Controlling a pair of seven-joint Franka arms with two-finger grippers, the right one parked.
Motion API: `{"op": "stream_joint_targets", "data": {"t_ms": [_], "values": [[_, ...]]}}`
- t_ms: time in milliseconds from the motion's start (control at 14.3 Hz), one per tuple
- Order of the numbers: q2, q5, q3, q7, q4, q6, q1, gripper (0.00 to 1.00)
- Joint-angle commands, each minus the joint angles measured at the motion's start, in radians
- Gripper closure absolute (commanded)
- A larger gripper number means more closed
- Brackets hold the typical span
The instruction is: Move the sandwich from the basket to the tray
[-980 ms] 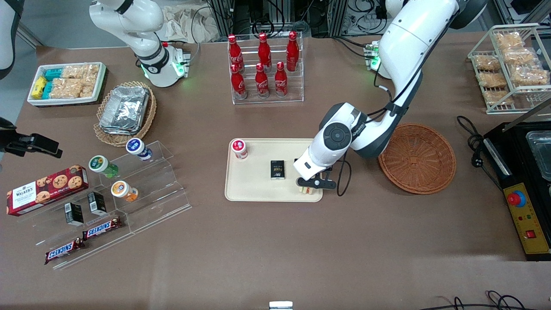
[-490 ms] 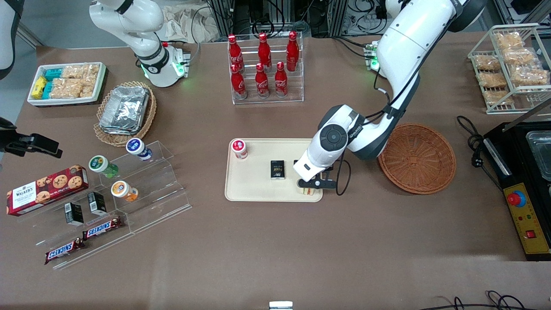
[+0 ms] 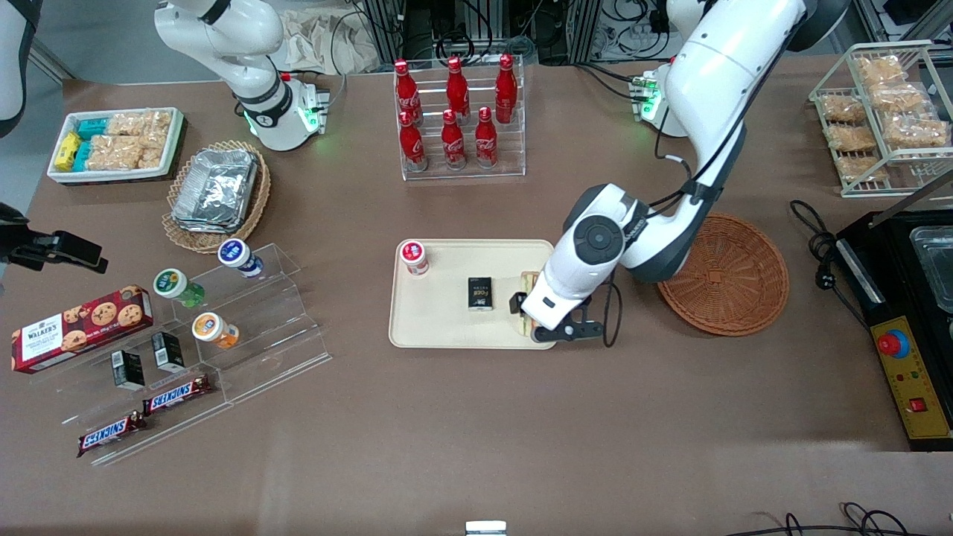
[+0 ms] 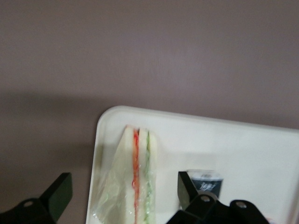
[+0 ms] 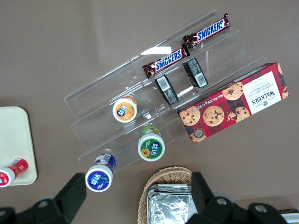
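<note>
The sandwich (image 3: pixel 529 282), a white-bread wedge with orange and green filling in clear wrap, lies on the cream tray (image 3: pixel 439 321) near its edge toward the working arm's end. In the left wrist view the sandwich (image 4: pixel 135 182) lies on the tray (image 4: pixel 243 149) between the two black fingers (image 4: pixel 58 193), apart from both. My left gripper (image 3: pixel 541 320) is open just above the sandwich. The reddish-brown basket (image 3: pixel 722 274) stands empty beside the tray, toward the working arm's end.
A black box (image 3: pixel 480 292) and a red-capped bottle (image 3: pixel 414 257) also sit on the tray. A rack of cola bottles (image 3: pixel 458 119) stands farther from the camera. Clear shelves with snacks (image 3: pixel 223 327) lie toward the parked arm's end. A black machine (image 3: pixel 912 313) stands past the basket.
The gripper has opened and let go of the sandwich, which now lies on the tray. The wrist has shifted slightly toward the basket and the camera.
</note>
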State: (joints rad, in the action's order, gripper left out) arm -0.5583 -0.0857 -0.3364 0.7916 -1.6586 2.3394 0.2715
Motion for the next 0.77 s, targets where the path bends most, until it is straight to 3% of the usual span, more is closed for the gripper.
{"op": "stream_joint_targets", "data": {"t_ms": [0, 280, 350, 490, 700], "values": [[0.115, -0.006, -0.003, 0.084, 0.023, -0.069, -0.058, 0.0], [0.207, -0.019, 0.069, 0.068, 0.112, -0.328, -0.066, 0.0], [0.256, -0.003, 0.073, 0.051, 0.106, -0.389, -0.11, 0.0], [0.342, 0.015, 0.079, -0.081, 0.091, -0.487, -0.149, 0.0], [0.44, 0.072, 0.207, -0.333, 0.051, -0.58, -0.149, 0.0]]}}
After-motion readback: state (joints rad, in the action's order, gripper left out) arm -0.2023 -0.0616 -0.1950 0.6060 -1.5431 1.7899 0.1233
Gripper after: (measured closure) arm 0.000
